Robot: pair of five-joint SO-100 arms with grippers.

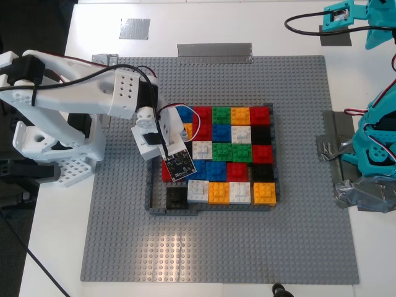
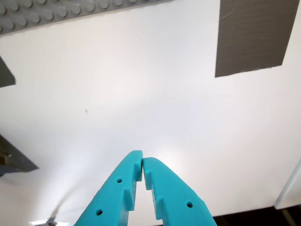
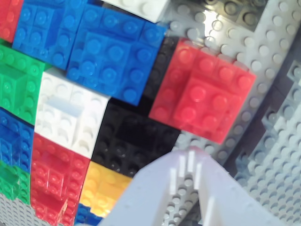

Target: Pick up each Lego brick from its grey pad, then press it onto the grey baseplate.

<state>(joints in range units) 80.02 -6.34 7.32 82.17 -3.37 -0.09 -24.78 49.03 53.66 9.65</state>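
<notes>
The grey baseplate [image 1: 247,247] fills the middle of the exterior view. On it, several Lego bricks [image 1: 232,151] in red, blue, green, orange, white and black sit packed inside a thin dark grey frame. My second gripper [image 3: 189,157], on the white arm [image 1: 93,93], hangs low over the frame's side nearest the exterior view's left. It looks shut and empty, its tips just short of a red brick [image 3: 202,96]. My first gripper [image 2: 142,161], teal, is shut on nothing above bare white table. The grey pad [image 1: 134,28] lies bare near the exterior view's top left.
The teal arm [image 1: 377,148] stands at the exterior view's right edge on grey tape [image 1: 337,145]. A long tape strip [image 1: 215,51] holds the baseplate's far edge. A black brick [image 1: 176,197] sits apart in the frame's near corner. A dark grey tape patch [image 2: 254,35] lies beyond my first gripper.
</notes>
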